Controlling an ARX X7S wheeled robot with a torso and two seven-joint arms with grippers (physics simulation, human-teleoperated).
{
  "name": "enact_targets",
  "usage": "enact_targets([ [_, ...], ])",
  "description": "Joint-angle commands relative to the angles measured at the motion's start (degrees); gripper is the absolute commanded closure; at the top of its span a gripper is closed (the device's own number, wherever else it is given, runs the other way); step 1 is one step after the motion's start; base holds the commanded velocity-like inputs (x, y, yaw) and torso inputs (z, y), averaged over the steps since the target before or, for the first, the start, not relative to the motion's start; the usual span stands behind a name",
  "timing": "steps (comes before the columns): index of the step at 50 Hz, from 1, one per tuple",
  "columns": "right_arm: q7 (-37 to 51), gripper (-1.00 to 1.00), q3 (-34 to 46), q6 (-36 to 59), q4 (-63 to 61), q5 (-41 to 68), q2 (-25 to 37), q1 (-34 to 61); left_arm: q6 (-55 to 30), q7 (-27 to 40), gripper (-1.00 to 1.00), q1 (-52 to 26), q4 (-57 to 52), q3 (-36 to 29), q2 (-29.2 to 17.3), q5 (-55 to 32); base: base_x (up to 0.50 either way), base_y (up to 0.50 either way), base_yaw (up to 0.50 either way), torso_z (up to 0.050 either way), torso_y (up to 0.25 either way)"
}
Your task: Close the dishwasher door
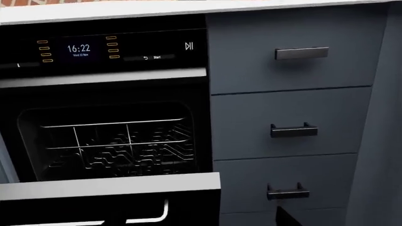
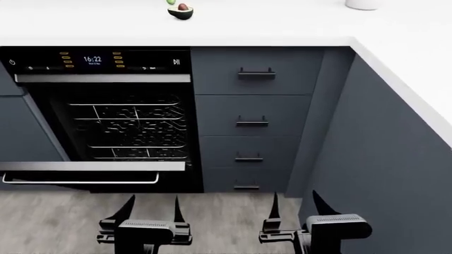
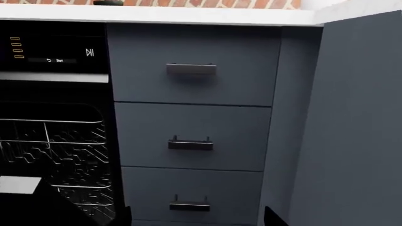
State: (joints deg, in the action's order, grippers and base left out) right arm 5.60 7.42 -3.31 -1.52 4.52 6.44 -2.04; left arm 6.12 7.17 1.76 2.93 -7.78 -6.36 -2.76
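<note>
The dishwasher door (image 2: pixel 92 166) hangs open, swung down toward me, with its silver top edge and its long silver bar handle (image 2: pixel 81 181) facing me. The wire racks (image 2: pixel 134 127) show inside, under the lit control strip (image 2: pixel 92 61). My left gripper (image 2: pixel 153 203) is open and empty, still some way back from the door, not touching it. My right gripper (image 2: pixel 295 198) is open and empty in front of the drawer stack. The left wrist view shows the door edge (image 1: pixel 110 184) and the handle's end (image 1: pixel 154 215).
Grey-blue drawers (image 2: pixel 254 74) with short black handles stand right of the dishwasher. A grey-blue cabinet side (image 2: pixel 381 159) runs along the right, close to my right gripper. An avocado half (image 2: pixel 181 10) and a white cup (image 2: pixel 363 4) sit on the white counter. Wood floor (image 2: pixel 226 222) lies below.
</note>
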Motion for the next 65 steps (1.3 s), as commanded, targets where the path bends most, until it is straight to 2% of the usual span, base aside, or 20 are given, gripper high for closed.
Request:
enact_targets([
  [1, 0.8, -1.0, 0.6, -0.2, 0.0, 0.6, 0.6, -0.1, 0.0, 0.7, -1.0, 0.1, 0.2, -0.7, -0.5, -0.6, 0.0, 0.0, 0.0, -0.05, 0.0],
  [65, 3.6, -1.0, 3.6, -2.3, 1.9, 2.2, 2.8, 0.0, 0.5, 3.6, -1.0, 0.3, 0.4, -3.7, -2.7, -2.5, 0.0, 0.0, 0.0, -0.05, 0.0],
])
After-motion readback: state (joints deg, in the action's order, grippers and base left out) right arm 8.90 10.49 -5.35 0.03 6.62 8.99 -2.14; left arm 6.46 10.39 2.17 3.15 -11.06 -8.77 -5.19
